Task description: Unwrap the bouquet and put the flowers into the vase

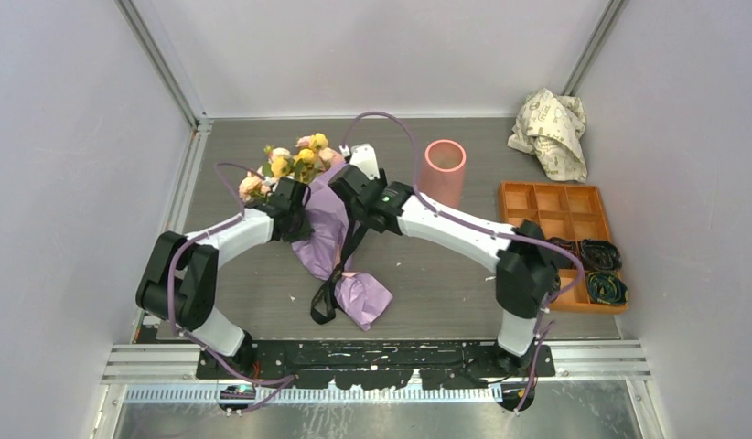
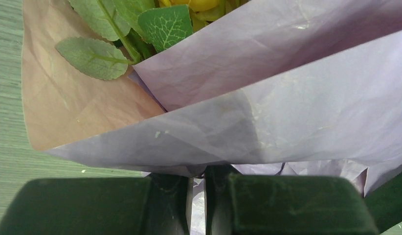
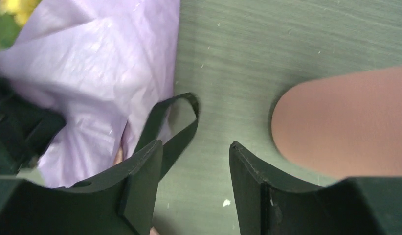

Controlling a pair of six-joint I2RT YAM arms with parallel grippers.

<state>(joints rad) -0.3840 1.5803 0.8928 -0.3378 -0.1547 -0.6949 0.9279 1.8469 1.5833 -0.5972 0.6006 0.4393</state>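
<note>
Pale walls close in a grey wood-grain surface [image 1: 445, 274] on three sides; my two arms reach in from the near edge and meet over its middle. The bouquet [image 1: 322, 229] lies on its side there, its lilac paper running from a twisted tail near me up to the flowers [image 1: 295, 163], whose pink, yellow and cream heads point toward the far left corner; green leaves show inside the wrap in the left wrist view. The left end effector [image 2: 198, 183] is closed on the bouquet, a fold of the lilac paper pinched in the narrow gap between its fingers. The right end effector [image 3: 196, 152] stands with its jaws apart and nothing between them (a loop of black ribbon [image 3: 189, 134] lies just beside its left finger); bare surface shows in the gap. The vase [image 1: 444, 167] stands upright toward the far side, just right of the right end effector and apart from the bouquet. Further right sits an orange tray [image 1: 555, 187]; crumpled white paper [image 1: 551, 133] fills the far right corner.
</note>
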